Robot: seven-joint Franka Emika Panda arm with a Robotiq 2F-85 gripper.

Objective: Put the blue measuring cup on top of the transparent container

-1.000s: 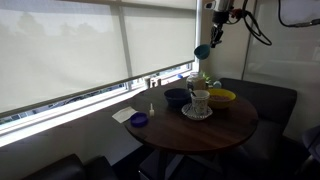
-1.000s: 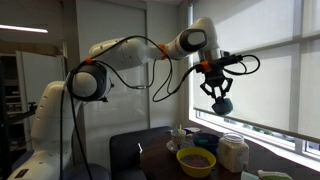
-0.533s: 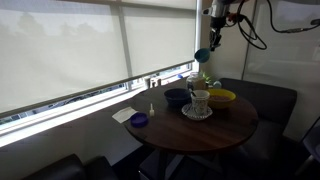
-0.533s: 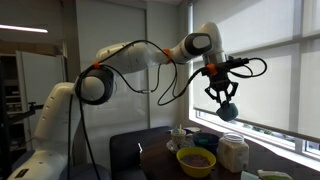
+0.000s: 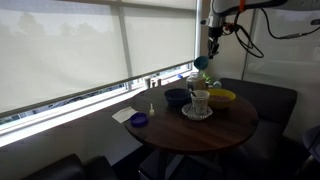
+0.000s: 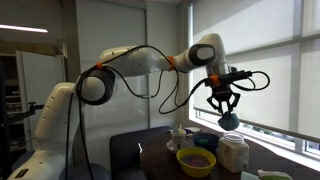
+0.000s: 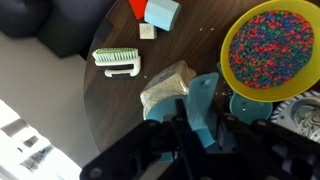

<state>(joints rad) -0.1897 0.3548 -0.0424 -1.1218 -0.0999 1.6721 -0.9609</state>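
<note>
My gripper [image 5: 211,47] [image 6: 224,102] is shut on the blue measuring cup [image 5: 201,62] [image 6: 229,119] and holds it high in the air by the window, well above the round table. In the wrist view the teal cup [image 7: 200,100] sits between my fingers [image 7: 200,128]. The transparent container [image 7: 164,86] lies right below it and holds pale material. The container also shows in both exterior views [image 5: 197,80] [image 6: 233,152], at the table's window side.
On the dark round table [image 5: 230,125] stand a dark blue bowl [image 5: 176,96], a white cup on a saucer [image 5: 199,104], a yellow bowl of coloured beads [image 7: 272,48] [image 6: 196,161] and a purple dish [image 5: 139,119]. A green brush [image 7: 117,62] lies nearby. The window blind is close behind.
My gripper has carried the blue cup lower and sideways along the window, closer to above the transparent container. The things on the table have not moved.
</note>
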